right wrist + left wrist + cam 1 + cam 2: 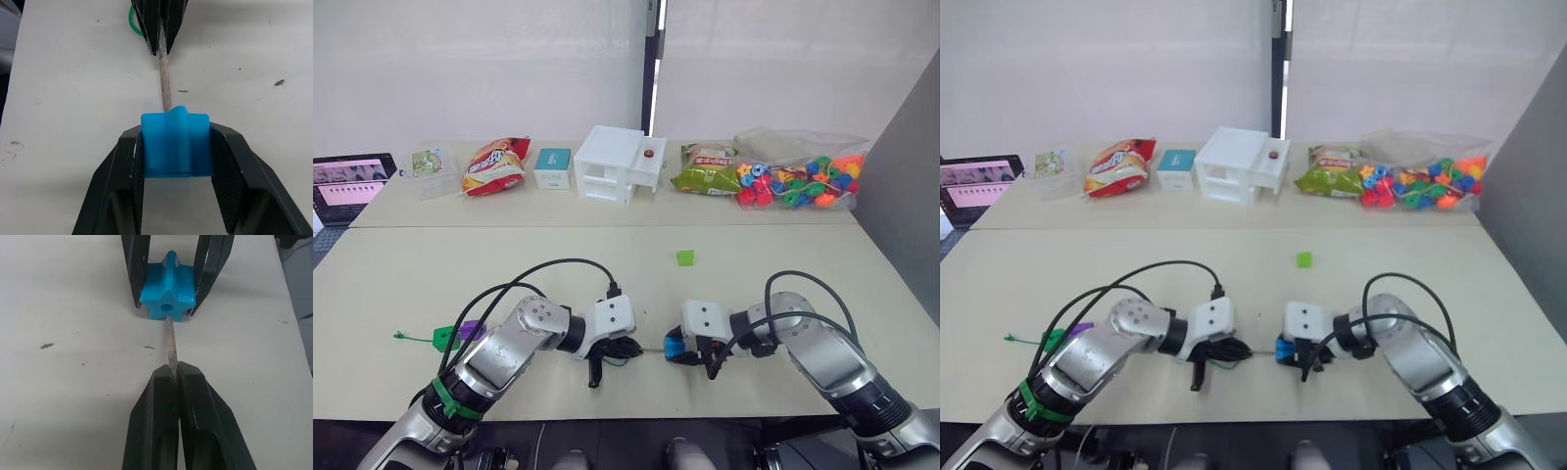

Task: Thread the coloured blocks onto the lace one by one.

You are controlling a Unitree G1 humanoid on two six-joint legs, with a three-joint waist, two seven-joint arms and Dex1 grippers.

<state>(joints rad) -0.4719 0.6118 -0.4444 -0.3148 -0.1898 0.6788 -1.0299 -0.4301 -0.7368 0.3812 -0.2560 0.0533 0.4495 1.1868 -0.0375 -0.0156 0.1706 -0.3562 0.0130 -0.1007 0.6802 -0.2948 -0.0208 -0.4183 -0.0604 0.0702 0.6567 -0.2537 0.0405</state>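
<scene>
Lace (pixel 170 348) tip (left end effector (pixel 175 378)) entering blue block (pixel 177 142).

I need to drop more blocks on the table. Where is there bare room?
Bare: the front table right of the green block, and the stretch between it and the back row. Crowded: the far edge, snack bags to bead bag, and between the grippers.

From the head we look forward and down over the table (pixel 607 284). Our wrist cameras sit close, facing each other, sharing the blue block (pixel 167 293) between them.
</scene>
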